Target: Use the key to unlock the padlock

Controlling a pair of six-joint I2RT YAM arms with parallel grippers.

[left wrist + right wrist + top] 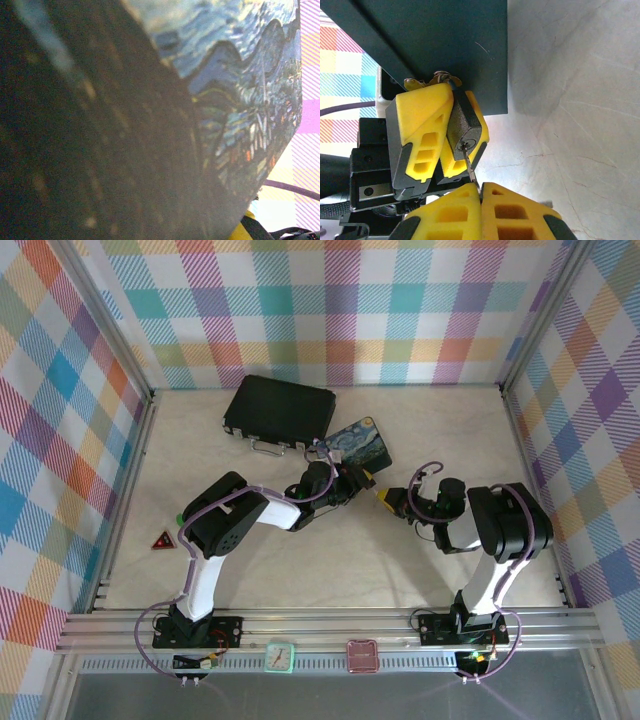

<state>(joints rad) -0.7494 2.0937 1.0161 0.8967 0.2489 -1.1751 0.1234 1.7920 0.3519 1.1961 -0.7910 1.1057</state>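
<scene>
The left arm rises from its base at the near left edge of the surface (330,570), bends at the elbow and stretches far and to the right. This puts the left claw (356,480) just in front of the Starry-Night-printed blue box (362,443), near the middle of the scene. The right arm stands up from the near right, folds over at its dark elbow and reaches left, with the right claw (386,498) pointing at the left one so the two nearly meet tip to tip. In the right wrist view, the left claw (452,107) is clamped on the padlock (465,127). Its yellow fingers (420,135) press the dark body from both sides, and the keyhole end faces the right claw. The shackle end is tucked against a dark panel (445,40) behind it, too crowded to read clearly. The right claw (481,192) has its two yellow fingers pressed together on the key (468,162). The thin silvery blade runs from between them up to the keyhole, and its tip sits at or in the slot. Padlock and key are both held off the surface, between the two claws. The left wrist view is blurred and very close to the box (240,75), showing its painted top and dark side. The black briefcase (280,410) lies further back to the left, and the small red triangle (163,539) sits near the left wall.
</scene>
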